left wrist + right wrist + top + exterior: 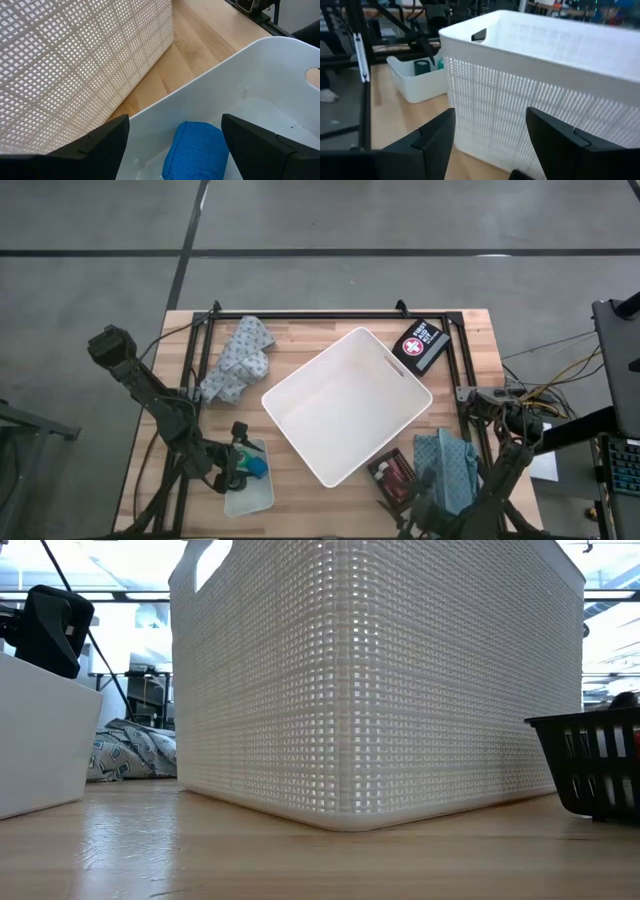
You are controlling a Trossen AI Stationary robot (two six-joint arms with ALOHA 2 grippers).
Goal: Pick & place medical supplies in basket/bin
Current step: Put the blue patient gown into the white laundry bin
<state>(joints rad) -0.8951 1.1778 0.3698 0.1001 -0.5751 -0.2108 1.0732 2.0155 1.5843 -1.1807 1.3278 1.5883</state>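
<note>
The white bin [345, 405] stands slantwise in the middle of the table, empty inside. My left gripper [175, 145] is open over the small translucent tray [250, 492] near the table's front left. Its fingers stand on either side of a blue gauze roll [196, 150] that lies in the tray, without touching it. My right gripper [490, 135] is open at the front right, raised off the table, pointing at the bin's latticed wall [530, 125] with nothing between its fingers.
A patterned cloth [237, 360] lies at the far left and another [447, 468] at the front right, beside a small black basket [393, 477] with red items. A dark first-aid case [422, 345] lies at the far right. Black frame rails run along the table's edges.
</note>
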